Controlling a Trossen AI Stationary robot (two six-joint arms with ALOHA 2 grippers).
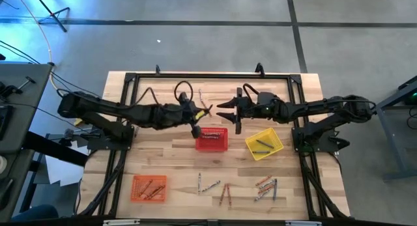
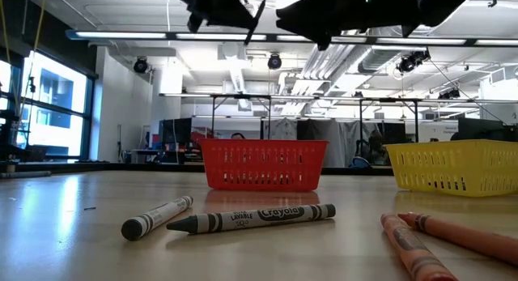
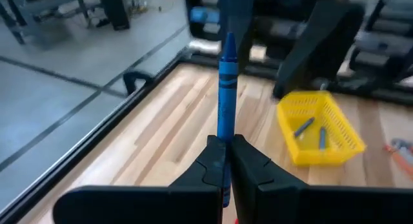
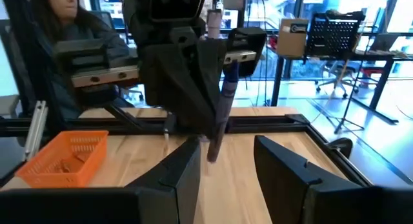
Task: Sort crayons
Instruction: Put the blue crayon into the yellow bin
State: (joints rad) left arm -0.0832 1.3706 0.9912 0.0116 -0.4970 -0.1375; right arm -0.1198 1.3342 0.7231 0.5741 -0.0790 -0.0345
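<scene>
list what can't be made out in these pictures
- Red mesh basket contents: too small in the high view; its wall hides them in the low view.
- Lower end of the blue crayon: hidden between the left gripper fingers in the left wrist view.
- Colours of the loose crayons: too small in the high view.
- Right gripper, open: its finger bases are cut off in the right wrist view.

A blue crayon (image 3: 225, 88) with black wrapper markings stood between the left gripper's (image 3: 226, 161) black fingers (image 3: 210, 164), while the pale striped-wood tabletop (image 1: 176, 164) carried a red basket (image 1: 212, 139), a yellow basket (image 1: 264, 143), an orange basket (image 1: 149, 187) and a grey crayon (image 2: 252, 219) lettered in black.
</scene>
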